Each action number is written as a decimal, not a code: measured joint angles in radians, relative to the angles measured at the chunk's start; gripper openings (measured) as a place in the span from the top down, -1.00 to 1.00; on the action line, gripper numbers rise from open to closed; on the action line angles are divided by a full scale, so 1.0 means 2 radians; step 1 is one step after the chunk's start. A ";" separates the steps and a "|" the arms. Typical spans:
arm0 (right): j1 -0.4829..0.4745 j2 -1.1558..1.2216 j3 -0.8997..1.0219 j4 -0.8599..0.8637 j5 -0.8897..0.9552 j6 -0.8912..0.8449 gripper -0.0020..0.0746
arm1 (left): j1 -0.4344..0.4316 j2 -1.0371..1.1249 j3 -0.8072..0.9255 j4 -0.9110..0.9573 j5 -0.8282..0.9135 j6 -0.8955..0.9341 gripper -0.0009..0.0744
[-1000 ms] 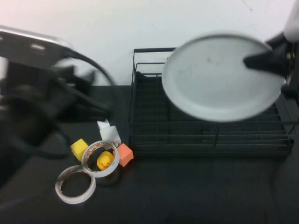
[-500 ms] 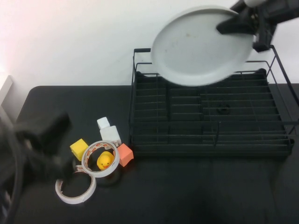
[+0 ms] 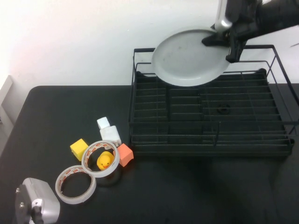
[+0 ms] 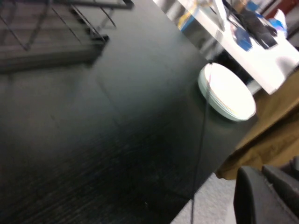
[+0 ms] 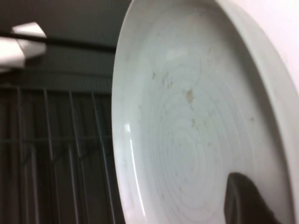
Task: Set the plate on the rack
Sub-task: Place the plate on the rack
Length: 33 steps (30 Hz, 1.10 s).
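Observation:
The white plate (image 3: 187,58) hangs tilted above the back left part of the black wire rack (image 3: 210,140), apart from its wires. My right gripper (image 3: 224,39) is shut on the plate's right rim, coming in from the upper right. In the right wrist view the plate (image 5: 187,116) fills the picture, with one dark fingertip (image 5: 245,200) pressed on its face and the rack's wires (image 5: 56,154) beneath. My left gripper (image 4: 259,173) is shut on nothing and hangs beyond the table's near edge. Part of the left arm (image 3: 35,205) shows at the near left corner.
Left of the rack lie two tape rings (image 3: 75,184), a yellow duck (image 3: 105,161) inside one of them, and yellow (image 3: 79,148), orange (image 3: 124,154) and white (image 3: 108,133) blocks. The left wrist view shows a stack of white dishes (image 4: 229,93) at the table's edge.
The right gripper has brought the plate lower over the rack's back left and laid it flatter. The left arm has drawn back to the near left corner and its gripper has shut.

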 joint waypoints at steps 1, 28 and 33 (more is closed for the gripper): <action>0.000 0.007 0.000 0.000 -0.005 0.000 0.63 | 0.000 0.000 0.000 0.000 0.004 -0.002 0.98; 0.000 0.038 -0.002 0.042 -0.040 0.000 0.30 | 0.000 0.000 0.000 0.002 0.018 -0.005 0.98; 0.000 0.038 -0.003 0.053 -0.055 0.022 0.28 | 0.000 0.000 0.000 0.002 0.018 -0.005 0.98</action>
